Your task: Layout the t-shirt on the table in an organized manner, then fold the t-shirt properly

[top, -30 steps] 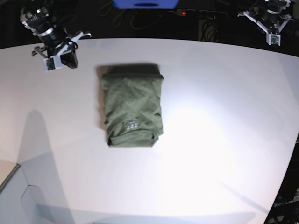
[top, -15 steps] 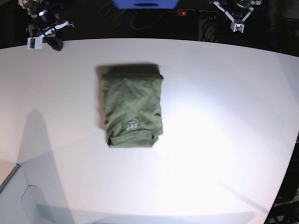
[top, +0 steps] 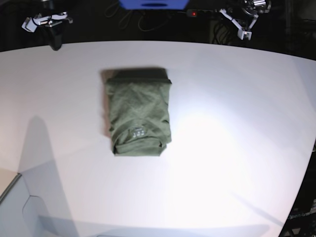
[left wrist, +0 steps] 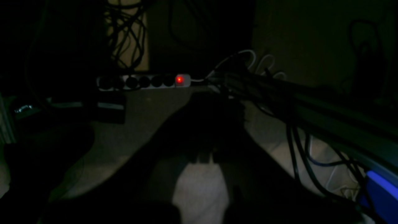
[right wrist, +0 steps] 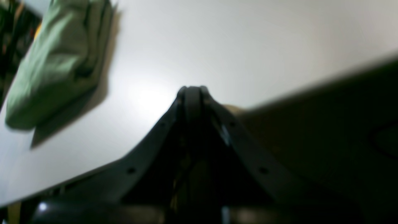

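Olive-green t-shirt (top: 139, 112) folded into a compact upright rectangle, lying flat on the white table (top: 237, 148) a little toward 10 o'clock from the centre of the base view, with a small pale label print near its 6 o'clock end and a darker folded band along its 12 o'clock edge. Touched by neither arm. Right gripper (top: 53, 40) pulled back to the table's far rim at about 10 o'clock, well apart from the shirt, claw clenched on nothing: in the right wrist view (right wrist: 192, 90), dark fingertips pressed together in a narrow point above bare tabletop, shirt blurred at 10 o'clock. Left gripper (top: 243, 19) off the table altogether at about 1 o'clock, over the dark floor area, also clenched and empty. In the left wrist view, very dim: a power strip (left wrist: 144, 81) with a red glowing switch near 11 o'clock, tangled cables (left wrist: 298, 149) trailing toward 4 o'clock, claw itself only a dark shape at 6 o'clock. Blue object (top: 154, 4) at the 12 o'clock edge of the base view, beyond the table.
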Tool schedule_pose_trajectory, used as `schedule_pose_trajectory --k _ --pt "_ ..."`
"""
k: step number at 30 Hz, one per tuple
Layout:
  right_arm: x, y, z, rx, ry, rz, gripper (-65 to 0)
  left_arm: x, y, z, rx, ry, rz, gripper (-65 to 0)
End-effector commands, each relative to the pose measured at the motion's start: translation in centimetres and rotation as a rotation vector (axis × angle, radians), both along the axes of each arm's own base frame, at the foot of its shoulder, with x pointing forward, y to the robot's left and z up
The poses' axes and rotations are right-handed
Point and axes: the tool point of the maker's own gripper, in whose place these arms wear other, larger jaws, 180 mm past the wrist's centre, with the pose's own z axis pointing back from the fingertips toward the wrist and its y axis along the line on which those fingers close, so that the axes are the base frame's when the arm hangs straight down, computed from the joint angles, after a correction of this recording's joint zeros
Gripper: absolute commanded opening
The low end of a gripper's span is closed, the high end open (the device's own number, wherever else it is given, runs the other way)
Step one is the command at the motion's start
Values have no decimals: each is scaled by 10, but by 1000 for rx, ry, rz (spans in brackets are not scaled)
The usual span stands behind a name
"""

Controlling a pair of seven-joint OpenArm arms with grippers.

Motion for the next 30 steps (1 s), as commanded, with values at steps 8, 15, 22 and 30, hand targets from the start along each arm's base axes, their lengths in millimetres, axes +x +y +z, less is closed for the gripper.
schedule_pose_trajectory --k 8,15,22,30 --pt "-93 35 -99 47 541 132 -650 -7 -5 -3 -12 23 -90 -649" --pt "-95 36 -99 52 521 107 -650 -8 -19 -11 -17 3 -130 -649" --pt "-99 36 -99 51 527 105 -650 -12 -15 -14 -12 15 -115 -649" --pt "-89 44 -111 91 536 96 -650 -1 -19 -25 3 38 -88 -649"
